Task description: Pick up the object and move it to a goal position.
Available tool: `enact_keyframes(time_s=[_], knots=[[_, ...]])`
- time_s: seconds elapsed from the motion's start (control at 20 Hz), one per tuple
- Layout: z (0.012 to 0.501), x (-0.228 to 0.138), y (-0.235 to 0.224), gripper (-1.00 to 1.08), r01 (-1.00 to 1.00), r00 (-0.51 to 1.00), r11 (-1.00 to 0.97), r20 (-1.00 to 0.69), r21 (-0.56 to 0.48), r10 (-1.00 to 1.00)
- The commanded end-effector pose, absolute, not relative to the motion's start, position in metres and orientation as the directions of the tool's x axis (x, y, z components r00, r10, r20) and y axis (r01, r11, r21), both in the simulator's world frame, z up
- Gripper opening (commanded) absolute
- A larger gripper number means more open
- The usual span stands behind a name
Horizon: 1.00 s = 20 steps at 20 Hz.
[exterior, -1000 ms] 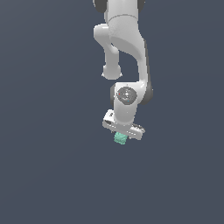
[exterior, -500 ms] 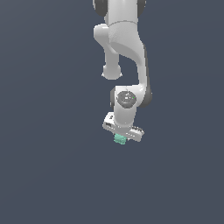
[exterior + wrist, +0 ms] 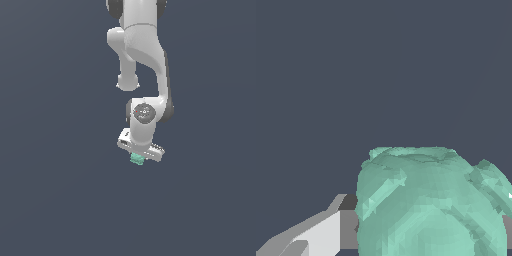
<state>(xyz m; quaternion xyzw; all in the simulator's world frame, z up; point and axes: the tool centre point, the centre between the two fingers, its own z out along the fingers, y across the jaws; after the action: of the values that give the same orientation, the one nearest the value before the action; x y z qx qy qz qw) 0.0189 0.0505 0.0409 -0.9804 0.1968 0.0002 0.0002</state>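
Tool [image 3: 138, 156] gripping green object [image 3: 137, 159], plain dark ground all around

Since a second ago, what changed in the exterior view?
Little. The gripper and the green object beneath it stayed in nearly the same place. The object sits at the gripper throughout; nothing was released.

Flat even light, no cast shadows; low-resolution render, edges perhaps slightly soft.
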Motion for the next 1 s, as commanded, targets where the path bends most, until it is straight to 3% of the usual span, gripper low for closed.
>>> enact_keyframes(time_s=[0.0,0.4,0.95], knots=[[0.045,0.019,0.048,-1.0,-0.386,0.922,-0.922,0.0,-0.001,-0.386],[0.084,0.02,0.023,-1.0,-0.387,0.922,-0.922,0.0,-0.001,-0.387],[0.192,0.023,-0.046,-1.0,-0.387,0.922,-0.922,0.0,-0.002,-0.387]])
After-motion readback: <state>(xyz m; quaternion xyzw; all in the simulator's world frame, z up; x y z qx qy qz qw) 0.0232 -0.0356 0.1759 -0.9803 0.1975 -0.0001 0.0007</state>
